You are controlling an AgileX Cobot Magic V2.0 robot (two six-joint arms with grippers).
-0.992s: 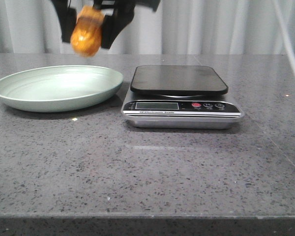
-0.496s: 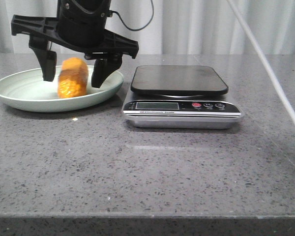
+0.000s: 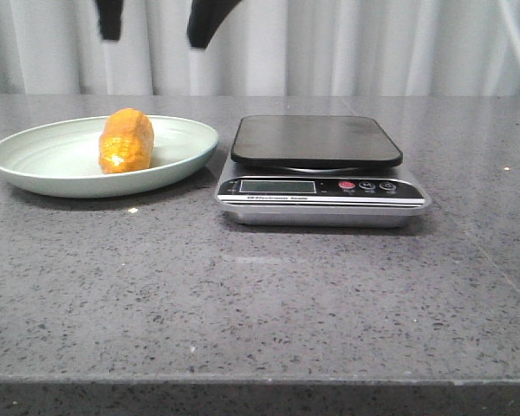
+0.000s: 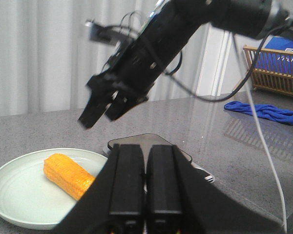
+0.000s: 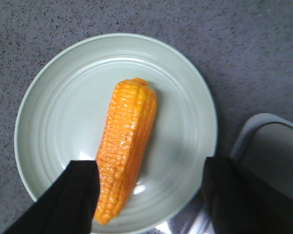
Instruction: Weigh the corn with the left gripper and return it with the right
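Observation:
The corn (image 3: pixel 126 140) lies on its side in the pale green plate (image 3: pixel 35 165) at the left of the table. My right gripper (image 3: pixel 154 35) hangs open and empty well above the plate; only its two fingertips show at the top edge of the front view. In the right wrist view the corn (image 5: pixel 127 146) lies on the plate (image 5: pixel 58 112) below the open right gripper (image 5: pixel 147 165). My left gripper (image 4: pixel 146 146) is shut and empty. It does not show in the front view. Its wrist view shows the corn (image 4: pixel 68 174) and the right gripper (image 4: pixel 98 119).
A silver kitchen scale (image 3: pixel 316 143) with a black platform stands just right of the plate, with nothing on it. It also shows in the right wrist view (image 5: pixel 273 146). A blue cloth (image 4: pixel 263 111) and a wooden rack (image 4: pixel 276 68) lie far off. A white cable (image 4: pixel 263 146) hangs beside the scale.
My right gripper came down with the corn to the plate, opened and let it go, then rose to the top of the view. The corn now rests in the plate.

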